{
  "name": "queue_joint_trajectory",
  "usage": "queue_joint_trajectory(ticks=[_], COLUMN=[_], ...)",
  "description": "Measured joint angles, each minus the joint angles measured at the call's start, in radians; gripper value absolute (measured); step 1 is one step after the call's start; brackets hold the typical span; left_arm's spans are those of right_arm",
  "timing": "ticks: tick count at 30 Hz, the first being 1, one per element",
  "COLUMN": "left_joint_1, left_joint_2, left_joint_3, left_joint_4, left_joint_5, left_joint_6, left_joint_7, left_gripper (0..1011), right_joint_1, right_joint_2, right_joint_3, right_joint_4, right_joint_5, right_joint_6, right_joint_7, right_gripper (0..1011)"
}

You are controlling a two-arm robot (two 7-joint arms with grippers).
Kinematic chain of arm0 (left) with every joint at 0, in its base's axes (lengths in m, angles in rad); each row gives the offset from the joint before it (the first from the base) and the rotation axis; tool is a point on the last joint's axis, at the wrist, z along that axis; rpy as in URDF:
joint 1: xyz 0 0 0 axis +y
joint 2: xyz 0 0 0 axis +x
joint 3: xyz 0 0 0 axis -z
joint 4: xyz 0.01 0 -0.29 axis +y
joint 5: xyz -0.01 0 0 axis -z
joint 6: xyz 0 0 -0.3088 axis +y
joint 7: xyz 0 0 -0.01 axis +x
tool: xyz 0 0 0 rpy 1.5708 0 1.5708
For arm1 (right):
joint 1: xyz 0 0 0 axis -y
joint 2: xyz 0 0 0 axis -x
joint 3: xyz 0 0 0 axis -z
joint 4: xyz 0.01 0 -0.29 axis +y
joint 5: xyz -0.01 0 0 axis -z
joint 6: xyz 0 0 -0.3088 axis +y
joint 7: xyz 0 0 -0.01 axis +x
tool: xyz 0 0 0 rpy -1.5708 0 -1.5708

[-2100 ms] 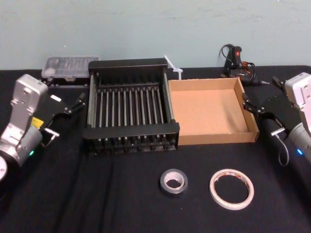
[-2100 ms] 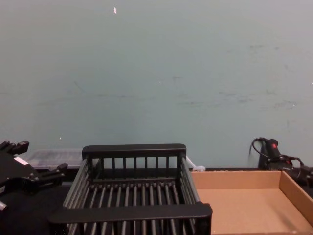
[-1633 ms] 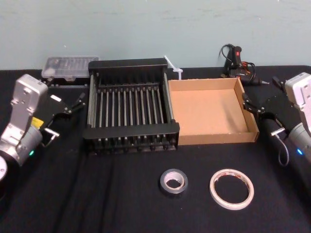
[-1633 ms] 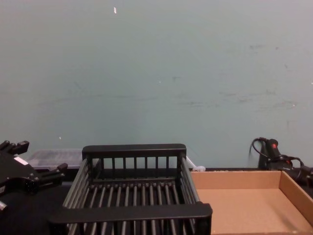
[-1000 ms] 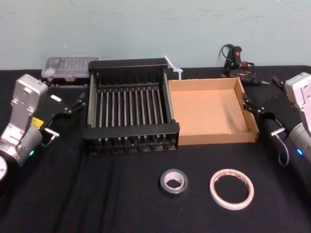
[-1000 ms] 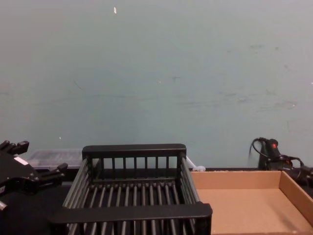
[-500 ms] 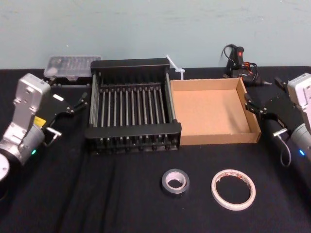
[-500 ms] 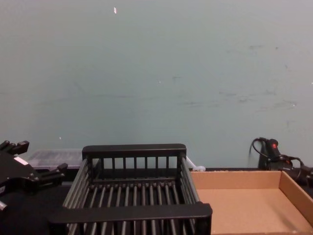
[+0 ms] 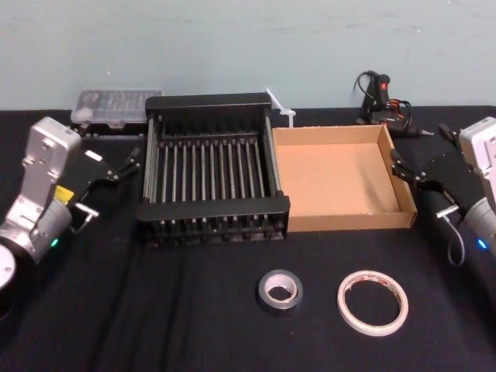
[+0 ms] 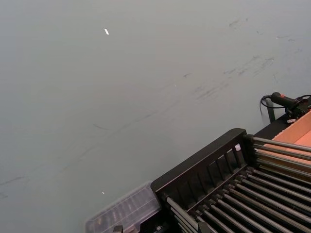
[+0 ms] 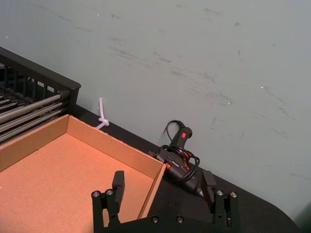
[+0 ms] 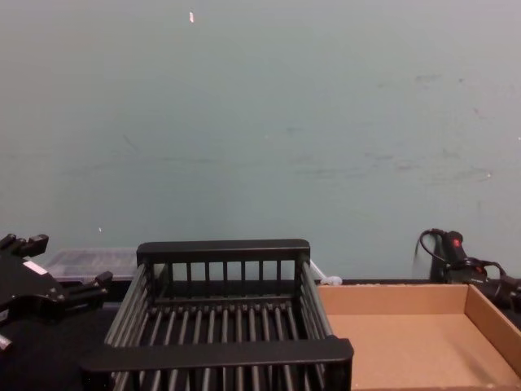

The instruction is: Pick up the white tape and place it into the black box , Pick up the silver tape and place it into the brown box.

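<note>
The white tape (image 9: 371, 302) lies flat on the black table near the front right. To its left lies the smaller silver tape (image 9: 280, 289). Behind them the black box (image 9: 213, 209) and the brown box (image 9: 339, 221) stand side by side, both with nothing in them. My left gripper (image 9: 116, 172) hovers open to the left of the black box (image 12: 220, 353) and shows at the chest view's left edge (image 12: 61, 265). My right gripper (image 9: 418, 147) hangs open by the brown box's far right corner (image 11: 158, 174), its fingers (image 11: 118, 182) wide apart. Both tapes lie well clear of the grippers.
A clear plastic case (image 9: 116, 105) sits at the back left behind the black box. A black tool with red button and cables (image 9: 380, 97) lies at the back right, and a white zip tie (image 9: 279, 108) lies between the boxes' far corners. A teal wall closes off the back.
The head view has shifted a few pixels. Both arms, both tapes and both boxes keep their places.
</note>
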Motion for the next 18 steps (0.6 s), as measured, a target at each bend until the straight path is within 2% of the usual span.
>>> queue_joint_trajectory(ticks=[6,18], left_joint_1=[0.0,0.0], left_joint_2=[0.0,0.0], left_joint_3=[0.0,0.0], left_joint_4=[0.0,0.0], left_joint_5=[0.0,0.0], left_joint_6=[0.0,0.0], left_joint_7=[0.0,0.0], left_gripper=[1001,1001], right_joint_1=[-0.003,-0.033], right_joint_2=[0.0,0.004], right_joint_3=[0.004,0.042], right_joint_4=[-0.004,-0.047], right_joint_5=[-0.003,-0.011], right_joint_6=[0.0,0.009], right_joint_7=[0.001,0.038], right_gripper=[1002,1002])
